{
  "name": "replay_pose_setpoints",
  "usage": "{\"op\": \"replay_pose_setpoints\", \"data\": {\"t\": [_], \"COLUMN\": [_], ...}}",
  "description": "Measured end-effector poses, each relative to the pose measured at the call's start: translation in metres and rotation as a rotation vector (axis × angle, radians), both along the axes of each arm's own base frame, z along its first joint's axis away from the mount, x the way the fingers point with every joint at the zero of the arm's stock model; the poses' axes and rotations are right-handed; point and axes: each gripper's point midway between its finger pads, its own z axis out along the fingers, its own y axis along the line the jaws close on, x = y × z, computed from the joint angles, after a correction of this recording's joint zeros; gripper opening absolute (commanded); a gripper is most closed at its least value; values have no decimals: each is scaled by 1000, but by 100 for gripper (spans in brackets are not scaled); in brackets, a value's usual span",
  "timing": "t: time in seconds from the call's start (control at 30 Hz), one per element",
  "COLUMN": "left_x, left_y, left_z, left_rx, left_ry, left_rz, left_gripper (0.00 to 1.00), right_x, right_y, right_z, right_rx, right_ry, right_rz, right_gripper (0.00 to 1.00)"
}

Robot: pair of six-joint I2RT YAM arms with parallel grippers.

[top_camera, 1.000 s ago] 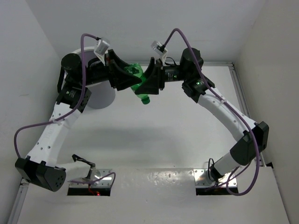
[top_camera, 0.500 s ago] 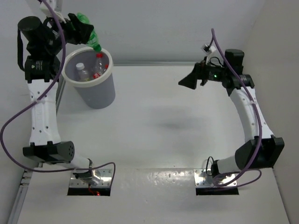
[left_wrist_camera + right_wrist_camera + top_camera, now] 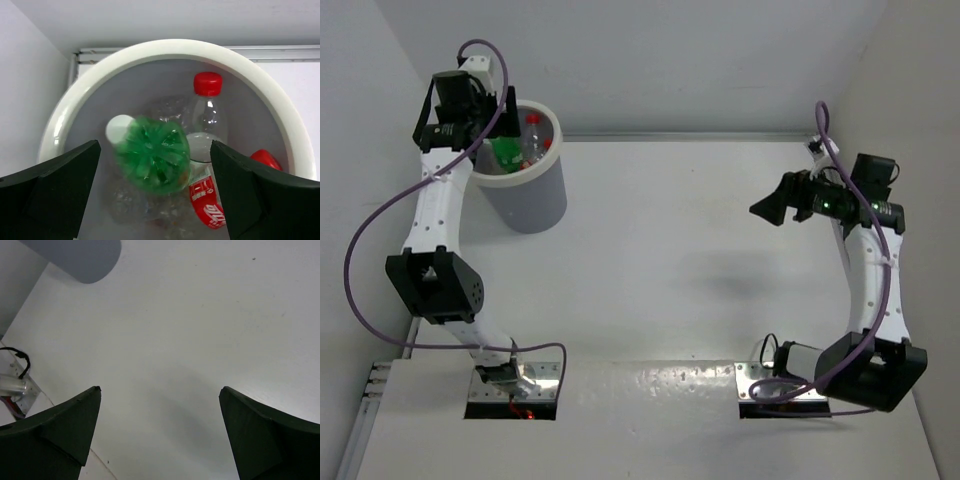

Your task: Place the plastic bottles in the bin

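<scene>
The bin [image 3: 175,47] is a round bucket with a thick, glossy white rim and a matt grey-lavender wall. It stands at the far left corner of the smooth, pale bench [image 3: 670,260]. Inside it, the green bottle [image 3: 152,160] shows its ribbed, star-shaped base to the left wrist camera, its translucent plastic catching the light. Beside it lies a clear bottle [image 3: 205,125] with a red cap and a red label lower down, amid crumpled clear plastic. A round white cap [image 3: 119,129] touches the green bottle's left edge.

The left pincer [image 3: 155,145] hangs over the bin mouth with its black fingers spread wide, released and apart from the green bottle. The right pincer [image 3: 770,208] is likewise spread and grasps nothing, above bare bench well to the right.

Half a second ago the left pincer gripped the green bottle, tilted neck-down over the rim. Now the bottle is in the bin and the arm has swung closer over the bucket. The right arm has drawn back toward the right wall.

Counted in the bin: one green bottle, one white cap, one plain red cap. A second red patch [image 3: 265,159] by the right finger is too hidden to name, so the number of clear bottles cannot be told.
</scene>
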Motion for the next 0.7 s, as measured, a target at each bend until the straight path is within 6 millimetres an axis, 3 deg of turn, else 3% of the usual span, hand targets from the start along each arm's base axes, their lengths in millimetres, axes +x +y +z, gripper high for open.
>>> {"op": "replay_pose_setpoints", "data": {"t": [0.13,0.33,0.4,0.53,0.7], "left_x": [-7,-27,-50,-102,-162], "left_y": [-5,-45,-58,-72,-75], "left_z": [22,102,134,178,188], "left_rx": [50,112,114,108,99], "left_ry": [-42,-219,-296,-419,-487], "left_rz": [15,-67,-98,-137,-161], "left_gripper": [100,100,100,100,100], "right_x": [-11,-7,-6,-8,-21], "right_y": [-22,-63,-68,-73,-85], "right_z": [1,39,57,95,149], "right_rx": [-16,-35,-41,-49,-67], "right_ry": [12,-49,-82,-144,-255], "right_rz": [-71,-210,-230,-264,-347], "right_gripper": [100,100,100,100,100]}}
